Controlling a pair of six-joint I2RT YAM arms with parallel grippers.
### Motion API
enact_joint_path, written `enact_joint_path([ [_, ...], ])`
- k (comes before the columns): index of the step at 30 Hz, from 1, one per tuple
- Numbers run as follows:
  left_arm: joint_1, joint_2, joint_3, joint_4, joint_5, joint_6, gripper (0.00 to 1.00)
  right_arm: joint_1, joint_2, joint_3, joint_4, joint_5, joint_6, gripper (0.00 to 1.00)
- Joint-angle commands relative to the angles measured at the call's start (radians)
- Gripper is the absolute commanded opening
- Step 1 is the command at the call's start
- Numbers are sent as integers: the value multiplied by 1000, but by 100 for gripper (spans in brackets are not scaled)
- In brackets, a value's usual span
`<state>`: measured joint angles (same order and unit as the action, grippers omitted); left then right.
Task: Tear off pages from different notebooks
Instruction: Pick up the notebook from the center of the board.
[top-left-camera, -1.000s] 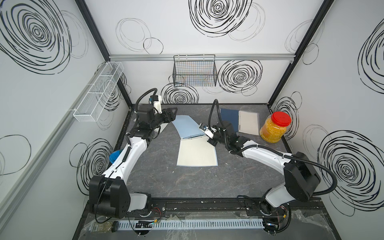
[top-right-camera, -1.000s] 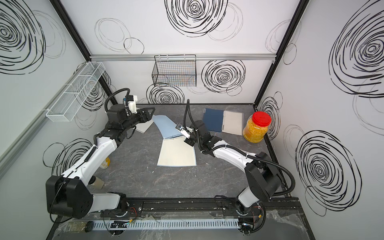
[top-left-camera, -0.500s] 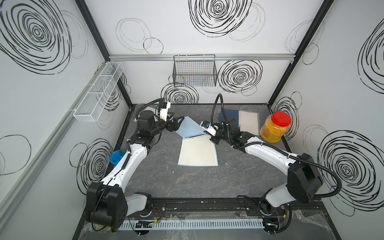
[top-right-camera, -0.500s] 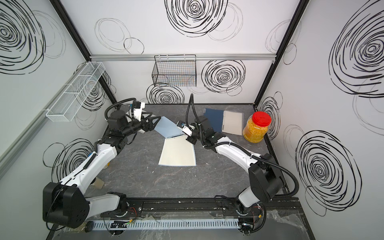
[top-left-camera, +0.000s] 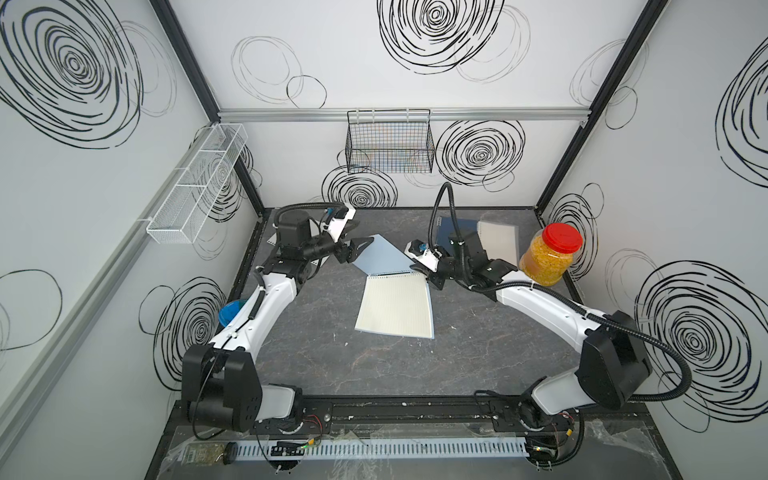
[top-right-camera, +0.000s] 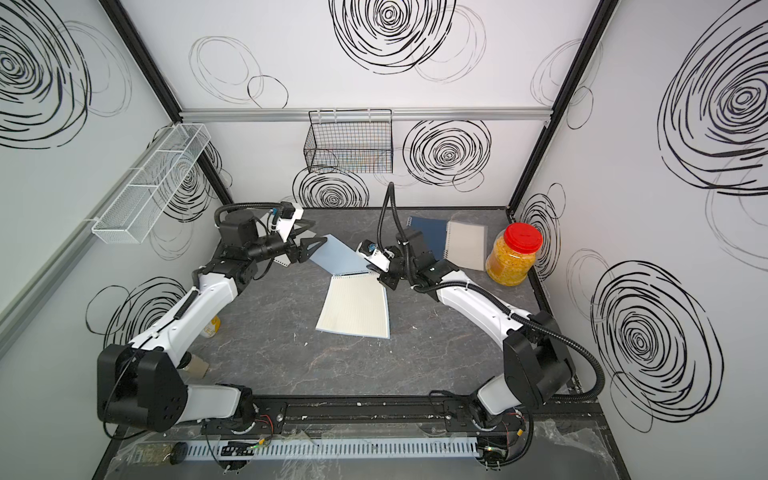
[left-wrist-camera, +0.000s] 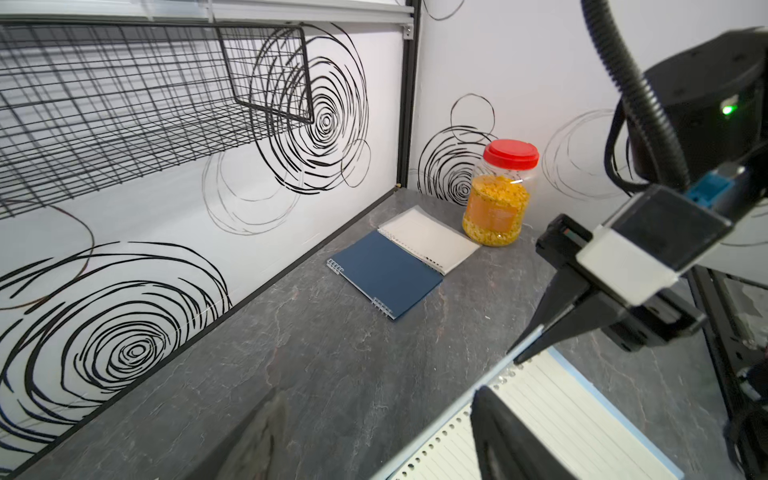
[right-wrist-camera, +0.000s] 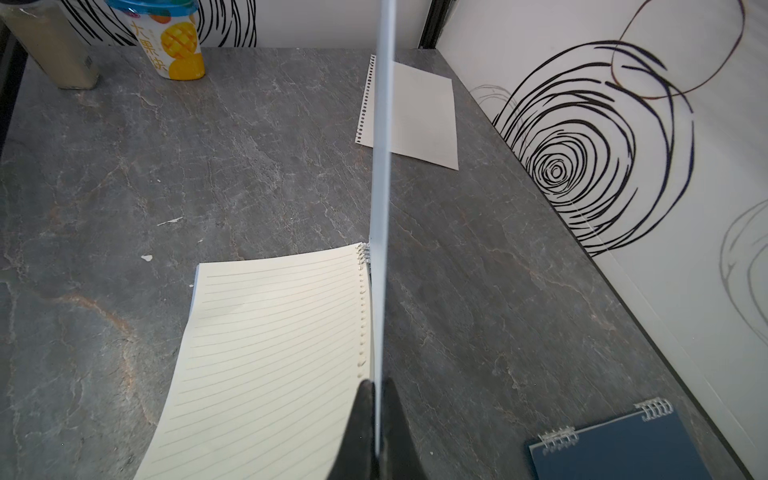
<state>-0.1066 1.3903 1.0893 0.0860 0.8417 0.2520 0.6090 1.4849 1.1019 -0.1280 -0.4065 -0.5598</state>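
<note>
Notebook (top-left-camera: 395, 305) lengthwise left-to-right, spiral edge rearward

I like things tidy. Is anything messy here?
Yes. Tiny white paper scraps lie on the table beside the open notebook, and one loose page lies alone by the wall, torn out. The right gripper holds its cover lifted.

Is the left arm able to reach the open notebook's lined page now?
Probably yes: the right tool holds the blue cover up, so the lined page lies bare, near the open left tool.

The mango-printed cup (right-wrist-camera: 174, 45) bears Chinese characters "大果", the rest unclear.
</note>
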Motion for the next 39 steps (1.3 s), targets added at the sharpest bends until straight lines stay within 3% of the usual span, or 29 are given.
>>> enact_joint_path([
  [1,-2,62,106,-165,84,191,73,-6,-35,44,-13,-45,-15,0],
  [8,-14,187,270,-463,192,371,68,-20,-30,59,-8,-47,-11,0],
  [13,-61,191,263,-470,78,375,61,-27,-20,65,6,-30,-6,0],
  [17,-58,174,232,-410,54,313,53,-40,-6,74,4,-26,10,0],
  [19,-58,159,213,-368,38,276,44,-45,-2,79,5,-26,28,0],
  [22,-63,139,188,-312,12,216,19,-52,8,90,5,-30,66,0],
  [26,-74,105,145,-259,-26,194,4,-60,29,105,-5,-30,120,1],
  [30,-72,85,123,-227,-36,182,0,-76,31,111,-7,-13,208,26],
  [35,-68,69,114,-213,-31,189,0,-116,6,103,-32,-13,295,42],
  [39,-70,61,124,-238,-24,211,0,-184,-8,67,-43,-83,298,52],
])
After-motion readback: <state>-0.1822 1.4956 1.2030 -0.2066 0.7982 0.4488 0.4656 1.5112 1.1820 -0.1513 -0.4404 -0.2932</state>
